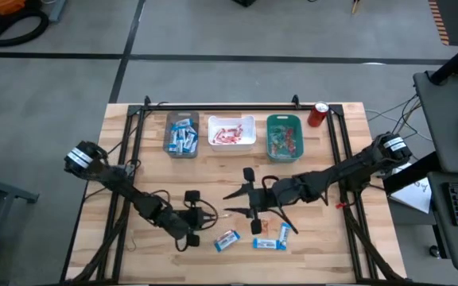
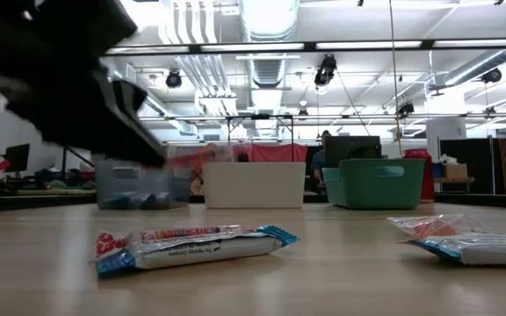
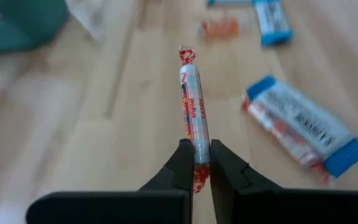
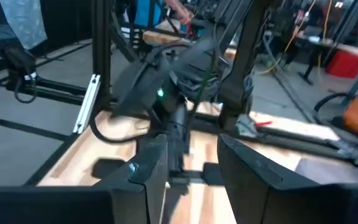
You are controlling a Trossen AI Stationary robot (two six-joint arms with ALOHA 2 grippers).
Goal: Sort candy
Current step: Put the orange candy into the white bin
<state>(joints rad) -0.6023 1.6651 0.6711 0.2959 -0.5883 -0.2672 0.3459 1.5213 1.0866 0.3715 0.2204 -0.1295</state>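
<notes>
- Table [image 1: 118,159]: wooden top carrying everything below; places are given relative to the white bin.
- Right gripper [image 1: 241,208]: in front of the white bin, over mid-table, pointing toward the left arm; its jaws stand apart with nothing between them.
- Left gripper [image 3: 196,163]: in front of the white bin and to its left, near the table's front edge; clenched on one end of a red-and-white candy stick [image 3: 191,106].
- White bin [image 1: 231,132]: middle of three at the far edge, holding red-and-white pieces; grey bin [image 1: 181,135] to its left, teal bin [image 1: 285,137] to its right.
- Held stick: long axis runs straight out from the fingertips, free end forward. The left arm has it, so the carry to the white bin probably falls to that arm.
- Loose candy [image 1: 227,240]: blue-and-white bars and a small orange piece [image 3: 220,28], in front of the white bin by the front edge, just beside the left gripper.
</notes>
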